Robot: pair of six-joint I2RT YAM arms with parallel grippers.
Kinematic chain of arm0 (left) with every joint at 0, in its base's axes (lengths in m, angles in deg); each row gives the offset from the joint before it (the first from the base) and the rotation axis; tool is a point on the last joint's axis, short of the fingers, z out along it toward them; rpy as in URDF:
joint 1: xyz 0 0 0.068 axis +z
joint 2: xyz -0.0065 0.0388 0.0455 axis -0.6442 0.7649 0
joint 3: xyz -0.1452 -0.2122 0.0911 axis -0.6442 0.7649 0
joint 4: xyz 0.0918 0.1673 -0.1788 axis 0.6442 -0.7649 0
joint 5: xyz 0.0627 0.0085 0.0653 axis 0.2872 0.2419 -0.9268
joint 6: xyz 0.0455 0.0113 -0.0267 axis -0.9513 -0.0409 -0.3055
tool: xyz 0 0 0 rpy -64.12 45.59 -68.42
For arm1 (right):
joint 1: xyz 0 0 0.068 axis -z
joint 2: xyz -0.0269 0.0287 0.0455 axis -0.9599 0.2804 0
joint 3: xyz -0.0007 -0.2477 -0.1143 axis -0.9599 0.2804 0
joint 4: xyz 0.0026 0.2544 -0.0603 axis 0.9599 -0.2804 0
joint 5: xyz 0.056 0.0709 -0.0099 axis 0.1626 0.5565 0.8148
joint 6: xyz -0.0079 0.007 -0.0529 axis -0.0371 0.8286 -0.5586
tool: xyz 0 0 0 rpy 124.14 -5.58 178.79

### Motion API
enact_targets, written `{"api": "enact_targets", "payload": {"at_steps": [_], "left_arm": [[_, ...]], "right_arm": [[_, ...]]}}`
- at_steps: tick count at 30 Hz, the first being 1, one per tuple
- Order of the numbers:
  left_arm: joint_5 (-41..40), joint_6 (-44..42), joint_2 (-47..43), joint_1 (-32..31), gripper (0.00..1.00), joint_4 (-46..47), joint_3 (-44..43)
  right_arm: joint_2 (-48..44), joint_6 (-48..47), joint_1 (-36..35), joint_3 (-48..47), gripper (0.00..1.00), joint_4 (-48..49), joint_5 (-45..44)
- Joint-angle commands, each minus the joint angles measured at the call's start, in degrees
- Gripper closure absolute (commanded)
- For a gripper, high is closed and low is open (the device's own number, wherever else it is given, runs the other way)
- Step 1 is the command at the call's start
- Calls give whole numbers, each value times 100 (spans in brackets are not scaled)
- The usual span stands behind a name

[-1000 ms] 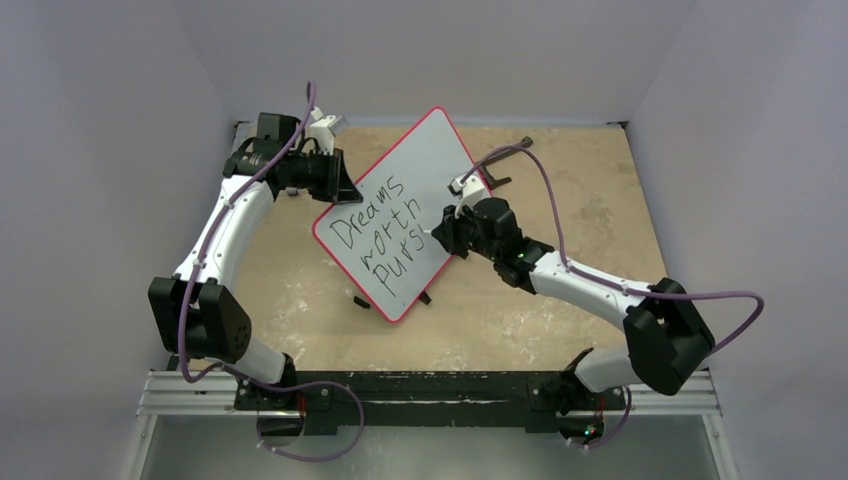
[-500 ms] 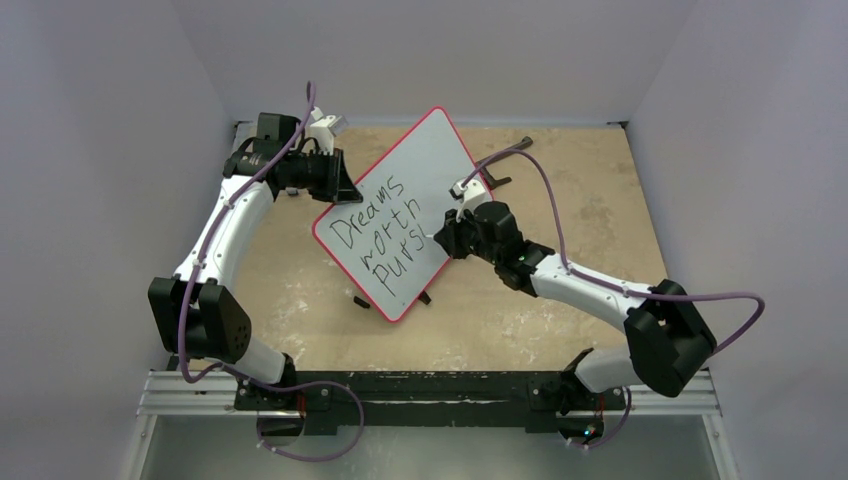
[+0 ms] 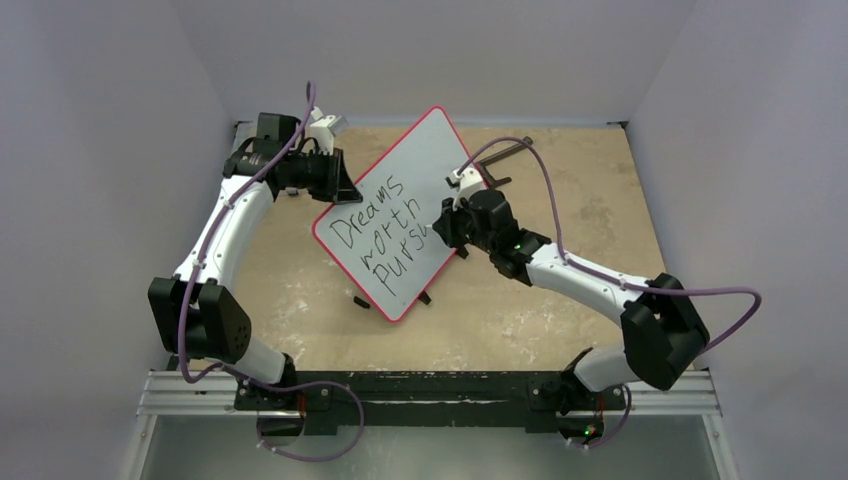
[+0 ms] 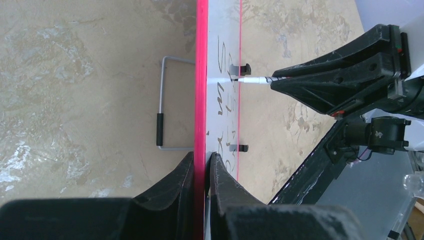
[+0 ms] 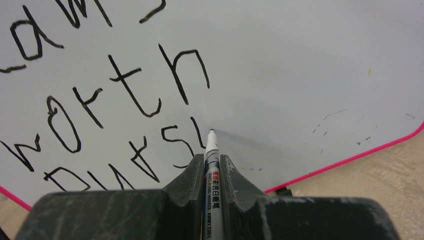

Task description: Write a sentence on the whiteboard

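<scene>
The whiteboard (image 3: 425, 165), white with a thin red rim, stands tilted at the middle of the table. My left gripper (image 3: 345, 190) is shut on its left edge; in the left wrist view its fingers (image 4: 201, 156) pinch the red rim (image 4: 201, 75). The sentence (image 3: 385, 235) reads "Dreams worth Purs" plus one further stroke, in three black lines (image 5: 125, 95). My right gripper (image 3: 437, 228) is shut on a white marker (image 5: 211, 145), whose tip touches the board (image 5: 300, 65) just right of that last stroke. The marker (image 4: 252, 80) also shows from the left wrist.
A wire stand (image 4: 162, 105) sits behind the board, and small black clips (image 4: 242, 67) sit on its face side. A dark bent piece (image 3: 510, 150) lies at the back right. White walls enclose the table; the arms' rail (image 3: 430, 390) runs along the near edge.
My right gripper has moved the marker a little toward the back along the third line, leaving a new stroke after "Purs". The left gripper and the board have stayed still.
</scene>
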State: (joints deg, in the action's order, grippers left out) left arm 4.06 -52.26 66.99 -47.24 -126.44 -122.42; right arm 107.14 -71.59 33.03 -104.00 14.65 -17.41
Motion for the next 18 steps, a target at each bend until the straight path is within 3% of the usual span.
{"api": "enact_targets", "payload": {"at_steps": [1, 18], "left_arm": [[-132, -213, -306, -34, 100, 85, -144], [-127, -214, -306, -33, 100, 83, -162]], "right_arm": [[217, -75, 39, -442, 100, 216, -124], [142, 39, 37, -130, 100, 283, 289]]}}
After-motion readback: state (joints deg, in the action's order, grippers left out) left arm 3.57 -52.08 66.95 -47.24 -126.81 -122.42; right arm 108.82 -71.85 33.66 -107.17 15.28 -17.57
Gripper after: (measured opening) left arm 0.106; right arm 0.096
